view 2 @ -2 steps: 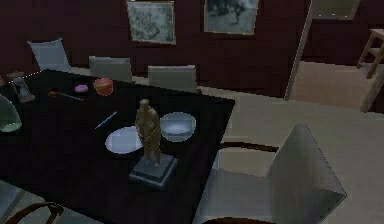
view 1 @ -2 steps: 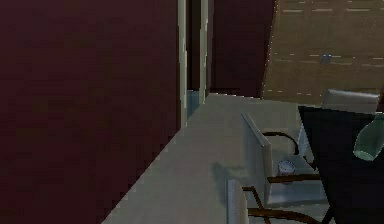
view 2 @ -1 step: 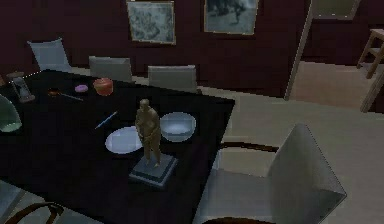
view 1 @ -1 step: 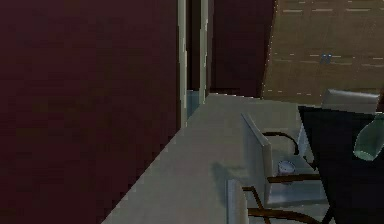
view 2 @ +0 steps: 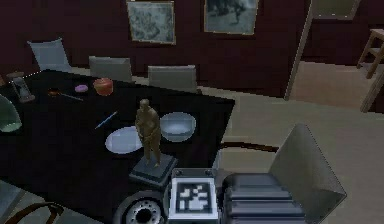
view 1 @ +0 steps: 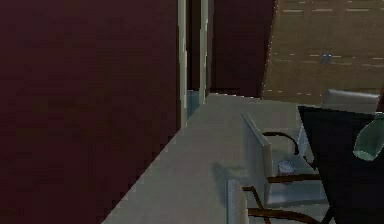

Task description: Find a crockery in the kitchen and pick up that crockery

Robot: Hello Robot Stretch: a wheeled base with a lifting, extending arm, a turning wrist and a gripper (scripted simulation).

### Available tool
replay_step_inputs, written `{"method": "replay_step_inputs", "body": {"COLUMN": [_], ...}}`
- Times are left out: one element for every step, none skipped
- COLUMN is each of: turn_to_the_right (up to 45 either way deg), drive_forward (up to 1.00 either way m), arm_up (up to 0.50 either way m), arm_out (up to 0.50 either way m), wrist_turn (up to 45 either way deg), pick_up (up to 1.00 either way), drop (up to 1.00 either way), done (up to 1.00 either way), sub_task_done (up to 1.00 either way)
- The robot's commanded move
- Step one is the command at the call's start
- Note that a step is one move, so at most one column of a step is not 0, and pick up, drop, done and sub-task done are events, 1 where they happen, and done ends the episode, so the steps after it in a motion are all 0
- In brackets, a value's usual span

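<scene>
Maroon wall (view 1: 90, 100) takes up the forward view's left, with a pale floor (view 1: 200, 150) running up to a narrow doorway (view 1: 195, 60) and a wooden door (view 1: 320, 50) beyond. Down at the right, white-backed chairs (view 1: 262, 150) are tucked against the corner of a dark bench (view 1: 340, 165), and something of greenish glass (view 1: 370, 140) sits at its edge. No crockery to call out here, folks.

Over to the arm side view, and now we're talking! On the dark bench (view 2: 60, 140) a pale bowl (view 2: 178, 126) stands toward the right-hand end, back from the near edge. A white plate (view 2: 124, 141) lies just beside it, nearer the middle. A bronze statue (view 2: 149, 125) stands upright on its base at the near edge, in front of both. A small reddish pot (view 2: 103, 87) sits by the far edge, where more chairs (view 2: 173, 76) line up under two paintings (view 2: 150, 20).

At the bottom edge is a marked white square (view 2: 195, 197) with a dark rounded body to its left. The far end of the jaws can't be made out, so I cannot tell whether they hold anything.

My read is that the finding looks about done, with bowl and plate both in sight, though I can't say whether this room is the kitchen. The pick-up is all to come, since both pieces rest on the bench. That statue looks like the obstacle to a reach.
</scene>
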Motion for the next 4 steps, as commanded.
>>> {"method": "replay_step_inputs", "body": {"turn_to_the_right": [0.0, 0.0, 0.0, 0.0], "drive_forward": [0.0, 0.0, 0.0, 0.0], "arm_up": [0.0, 0.0, 0.0, 0.0], "arm_out": [0.44, 0.0, 0.0, 0.0], "wrist_turn": [0.0, 45.0, 45.0, 45.0], "pick_up": [0.0, 0.0, 0.0, 0.0], "drop": [0.0, 0.0, 0.0, 0.0], "done": [0.0, 0.0, 0.0, 0.0], "sub_task_done": [0.0, 0.0, 0.0, 0.0]}}
